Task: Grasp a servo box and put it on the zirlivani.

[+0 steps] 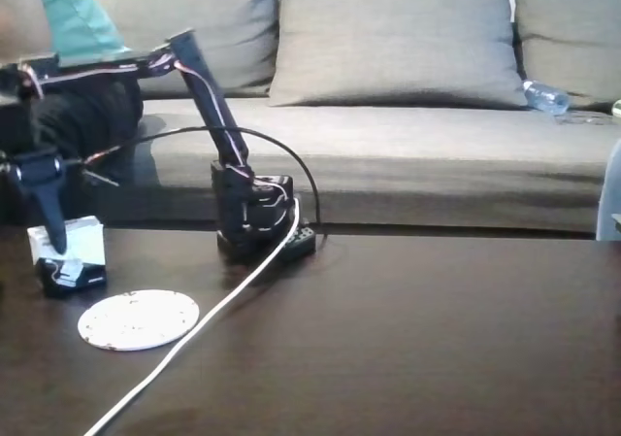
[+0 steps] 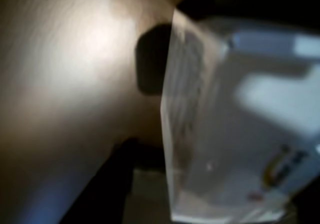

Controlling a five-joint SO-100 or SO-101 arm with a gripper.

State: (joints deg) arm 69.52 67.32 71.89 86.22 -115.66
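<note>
Fixed view: gripper (image 1: 56, 245) down over the servo box (image 1: 70, 253) at table's (image 1: 437, 339) left edge, jaw state not discernible, box apparently resting on table just behind the zirlivani (image 1: 138, 319); grasp, lift and placing judged still to do.

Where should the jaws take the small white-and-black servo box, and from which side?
Grip the small white-and-black servo box across its white upper half, coming down from above: in the fixed view it stands upright on the dark table, flat sides free, and the gripper already hangs over it.
</note>
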